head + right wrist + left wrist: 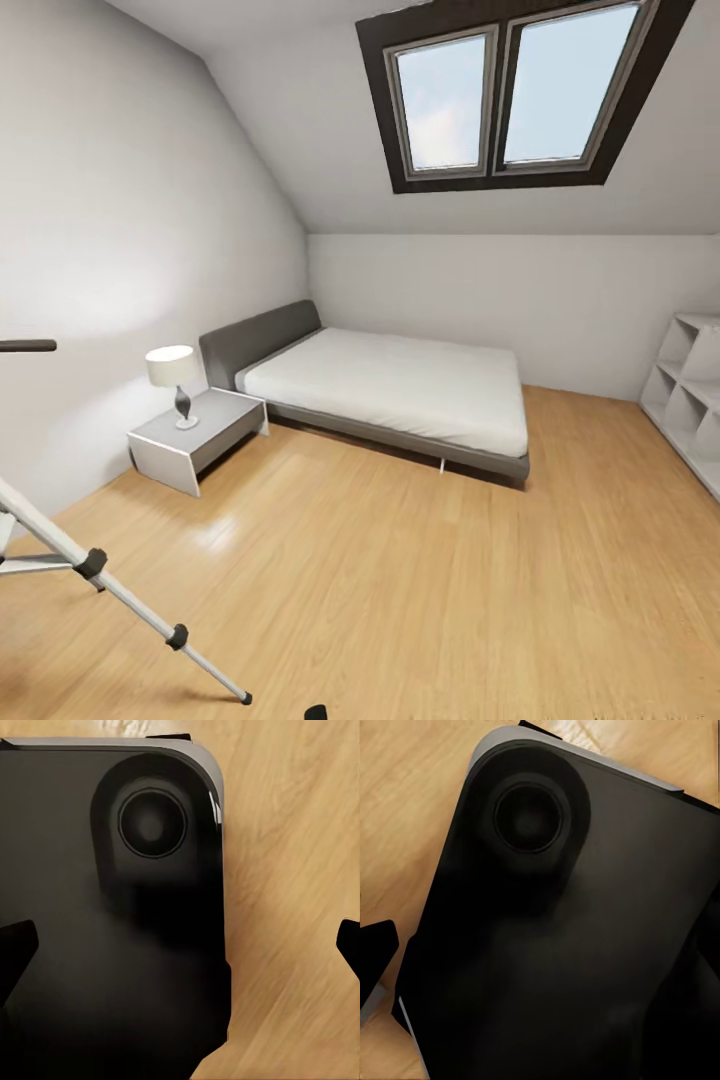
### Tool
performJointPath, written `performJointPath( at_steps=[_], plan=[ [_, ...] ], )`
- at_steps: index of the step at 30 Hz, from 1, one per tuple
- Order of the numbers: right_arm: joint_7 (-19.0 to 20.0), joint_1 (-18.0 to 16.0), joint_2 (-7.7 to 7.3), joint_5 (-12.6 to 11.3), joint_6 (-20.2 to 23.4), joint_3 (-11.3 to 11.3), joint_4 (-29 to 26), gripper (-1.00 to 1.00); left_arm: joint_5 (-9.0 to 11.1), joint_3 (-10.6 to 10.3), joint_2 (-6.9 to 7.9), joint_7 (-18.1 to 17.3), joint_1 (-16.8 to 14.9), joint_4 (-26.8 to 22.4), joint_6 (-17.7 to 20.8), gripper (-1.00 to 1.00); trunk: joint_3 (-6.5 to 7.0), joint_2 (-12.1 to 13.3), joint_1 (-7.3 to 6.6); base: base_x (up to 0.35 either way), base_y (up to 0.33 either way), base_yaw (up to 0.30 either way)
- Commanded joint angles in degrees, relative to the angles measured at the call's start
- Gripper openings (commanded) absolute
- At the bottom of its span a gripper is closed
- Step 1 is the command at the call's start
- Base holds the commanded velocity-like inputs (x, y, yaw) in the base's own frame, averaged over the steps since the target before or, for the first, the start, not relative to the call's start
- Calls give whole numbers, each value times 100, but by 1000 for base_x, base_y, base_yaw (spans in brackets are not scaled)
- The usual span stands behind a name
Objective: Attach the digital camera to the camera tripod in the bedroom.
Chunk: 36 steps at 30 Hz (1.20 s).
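Low at the head view's left, the camera tripod (110, 585) stands; claw states unreadable.

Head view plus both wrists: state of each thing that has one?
camera tripod: standing at left edge, one leg splayed across the floor, nothing seen mounted
table lamp: upright on the nightstand, lit
bed: made, bare
skylight: closed
right gripper: open, empty
left gripper: cannot tell

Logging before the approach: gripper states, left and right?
Left gripper: open, holding nothing; one fingertip shows at the frame edge, over the robot's black base.
Right gripper: open, holding nothing; fingertips spread wide above the wood floor.
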Motion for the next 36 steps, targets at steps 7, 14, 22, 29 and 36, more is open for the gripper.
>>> performJointPath(
  at_steps=[7,14,22,29,36],
  plan=[
    [-4,0,-4,-6,-17,-26,-1,100,29,1,-1,0,5,-11,-7,100,-3,-2,0,0,0,-235],
    [-4,0,-7,-6,-17,-26,-1,100,28,1,-1,0,2,-11,-7,100,-3,-2,0,0,0,-214],
    [-4,0,-8,-6,-17,-26,-1,100,29,1,-1,0,2,-11,-7,100,-3,-2,0,0,0,-69],
    [-4,0,-7,-6,-17,-26,-1,100,29,-1,-1,0,3,-11,-7,100,-3,-2,0,0,0,-11],
    [-4,0,-8,8,-17,-18,-1,100,29,-1,-1,0,3,-11,-7,100,-3,-2,0,0,0,-2]
  ],
)
